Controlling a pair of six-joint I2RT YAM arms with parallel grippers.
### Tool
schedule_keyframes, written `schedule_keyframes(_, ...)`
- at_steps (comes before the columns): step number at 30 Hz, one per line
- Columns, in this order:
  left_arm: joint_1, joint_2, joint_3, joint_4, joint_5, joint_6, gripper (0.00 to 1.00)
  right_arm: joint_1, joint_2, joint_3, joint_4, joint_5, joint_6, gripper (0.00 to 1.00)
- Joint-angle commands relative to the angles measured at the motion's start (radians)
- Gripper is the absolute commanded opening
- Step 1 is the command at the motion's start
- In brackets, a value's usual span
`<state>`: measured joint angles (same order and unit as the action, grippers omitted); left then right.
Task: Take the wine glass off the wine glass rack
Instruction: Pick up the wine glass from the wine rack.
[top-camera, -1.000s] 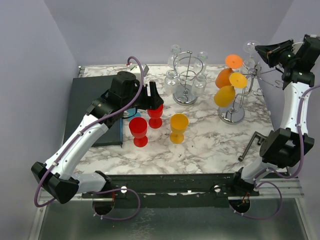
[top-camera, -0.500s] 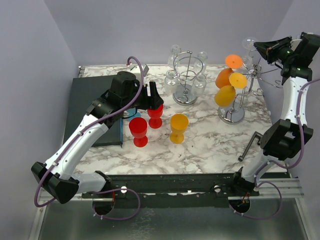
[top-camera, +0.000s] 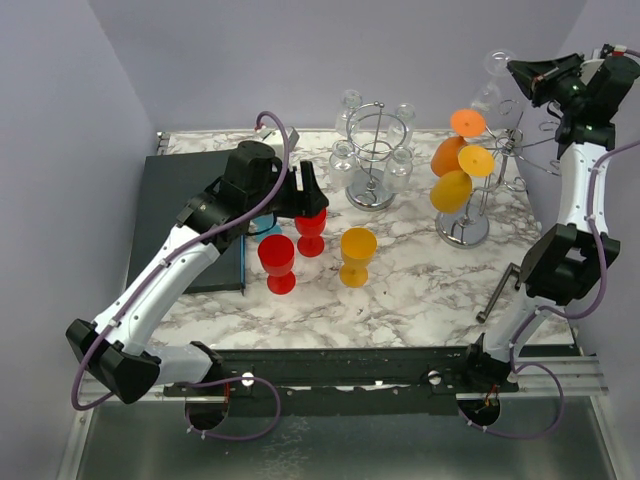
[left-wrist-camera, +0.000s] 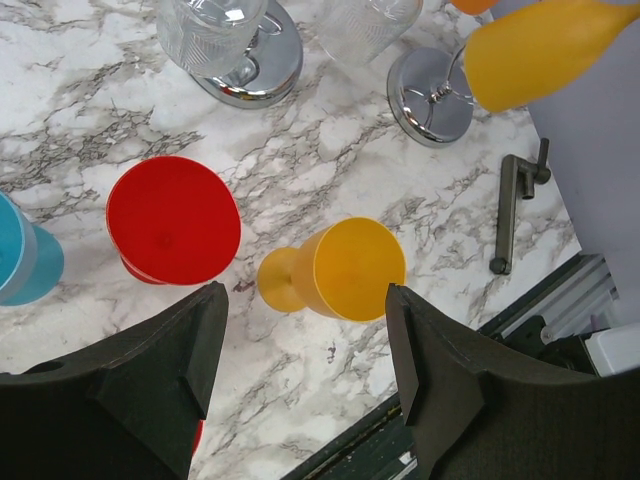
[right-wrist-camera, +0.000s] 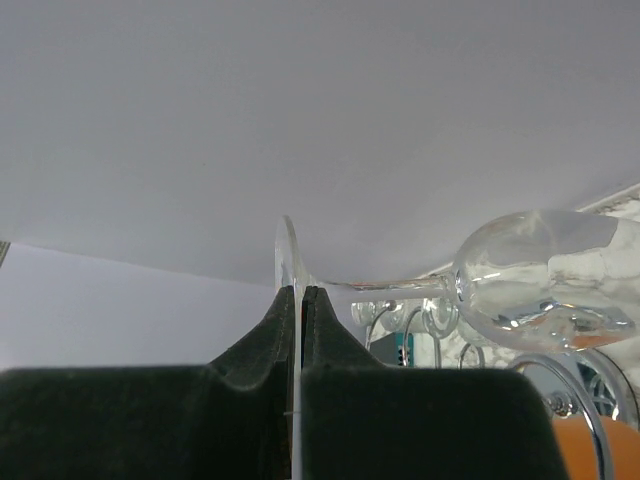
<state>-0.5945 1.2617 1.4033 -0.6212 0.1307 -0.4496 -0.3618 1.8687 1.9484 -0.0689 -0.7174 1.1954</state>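
Observation:
My right gripper (top-camera: 522, 76) (right-wrist-camera: 298, 300) is high at the back right, shut on the flat foot of a clear wine glass (right-wrist-camera: 540, 280). The glass (top-camera: 495, 72) hangs upside down in the air, above and clear of the chrome wine glass rack (top-camera: 470, 215). That rack still carries orange glasses (top-camera: 452, 188). My left gripper (top-camera: 305, 190) (left-wrist-camera: 305, 385) is open and empty, hovering above a red glass (left-wrist-camera: 172, 220) and a yellow glass (left-wrist-camera: 345, 268) that stand on the marble table.
A second chrome rack (top-camera: 375, 150) with clear glasses stands at the back centre. Another red glass (top-camera: 277, 262) and a dark mat (top-camera: 185, 215) are at the left. A blue cup (left-wrist-camera: 25, 260) is beside the red glass. A metal handle (top-camera: 500, 290) lies at the right.
My right gripper has risen and moved back with the clear wine glass, lifting it farther from the rack. The left arm has barely moved.

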Motion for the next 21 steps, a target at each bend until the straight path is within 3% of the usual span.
schedule_keyframes(1, 0.011, 0.011, 0.039, 0.047, -0.025, -0.032, 0.71, 0.020, 0.035, 0.060, 0.210, -0.042, 0.078, 0.01)
schedule_keyframes(9, 0.047, 0.035, 0.070, 0.149, 0.009, -0.099, 0.72, 0.044, 0.015, 0.087, 0.398, -0.005, 0.179, 0.01)
schedule_keyframes(21, 0.150, 0.144, 0.200, 0.448, 0.254, -0.224, 0.73, 0.097, -0.147, 0.047, 0.397, -0.027, 0.351, 0.01)
